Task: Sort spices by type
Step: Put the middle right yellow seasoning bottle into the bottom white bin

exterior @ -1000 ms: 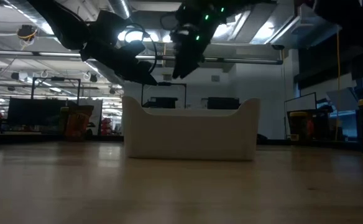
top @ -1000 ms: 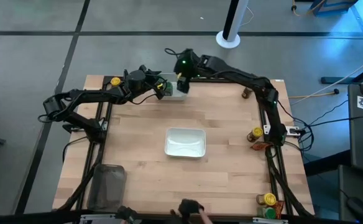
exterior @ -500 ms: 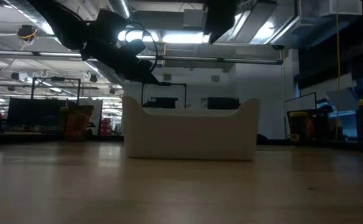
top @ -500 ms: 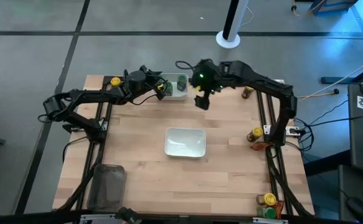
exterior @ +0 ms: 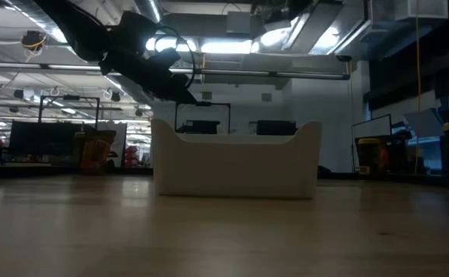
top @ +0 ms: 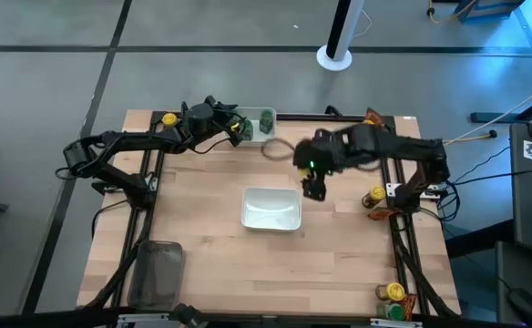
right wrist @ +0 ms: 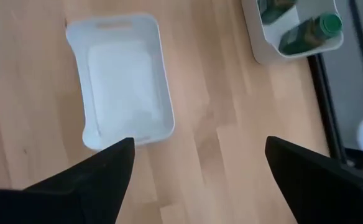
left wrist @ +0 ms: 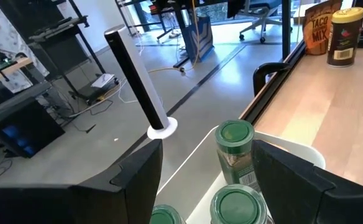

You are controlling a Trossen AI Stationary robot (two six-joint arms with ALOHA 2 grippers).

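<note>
Green-cap jars [left wrist: 234, 144] are already grouped in the white bowl [top: 259, 138] at the counter's far edge, so that type looks mostly handled. The middle bowl [top: 271, 209] sits empty. Plenty left, I'd say: yellow-cap jars by the right rail [top: 373, 196], at the near right corner [top: 394, 292], and one by the far left corner [top: 168, 119], plus a packet [left wrist: 316, 29] standing at the far edge.

Left gripper [top: 245, 130] hovers over the green-jar bowl, fingers wide, holding nothing. Right gripper [top: 311, 186] hangs beside the empty bowl, fingers spread, also empty.

The counter [top: 211, 241] is pale wood planks on a dark frame, with a grey tray [top: 157, 271] near the front left. Around it: grey floor, a white pole base [top: 334, 58], and a dim workshop with strip lights.
</note>
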